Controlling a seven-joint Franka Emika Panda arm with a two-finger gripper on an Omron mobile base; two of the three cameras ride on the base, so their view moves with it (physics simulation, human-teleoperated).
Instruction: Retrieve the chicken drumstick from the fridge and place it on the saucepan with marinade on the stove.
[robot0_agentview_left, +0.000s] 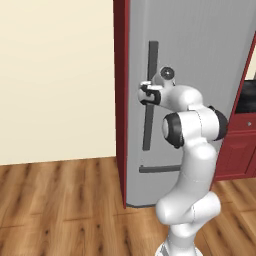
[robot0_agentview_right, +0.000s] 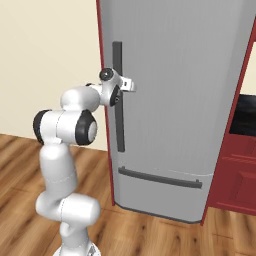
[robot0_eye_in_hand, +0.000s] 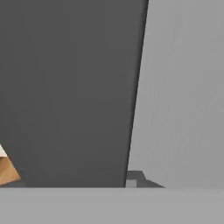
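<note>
1. The tall grey metallic fridge (robot0_agentview_left: 200, 75) stands with its door closed, a dark red side panel (robot0_agentview_left: 120, 100) along its left edge in the left base view.
2. The long dark vertical door handle (robot0_agentview_right: 118, 95) runs down the left part of the fridge door; below it, the lower drawer carries a dark horizontal handle (robot0_agentview_right: 160, 178).
3. The white arm reaches up from the base and puts the claw (robot0_agentview_left: 145, 94) at the vertical handle, about halfway down its length.
4. In the hand view the dark handle (robot0_eye_in_hand: 70, 87) sits very close in front of the camera, with the pale grey door face (robot0_eye_in_hand: 183, 87) beside it.
5. The claw appears pinched around the vertical handle, its fingers partly drawn in; the fingertips themselves are hard to make out against the dark bar.
6. With the door closed, the fridge's inside is hidden.
7. A dark red cabinet (robot0_agentview_right: 235, 175) stands just beside the fridge on its right, with a strip of black surface (robot0_agentview_right: 246, 114) above it.
8. The floor is brown wooden planks (robot0_agentview_left: 60, 200), and a cream wall (robot0_agentview_left: 55, 75) lies to the left of the fridge.
</note>
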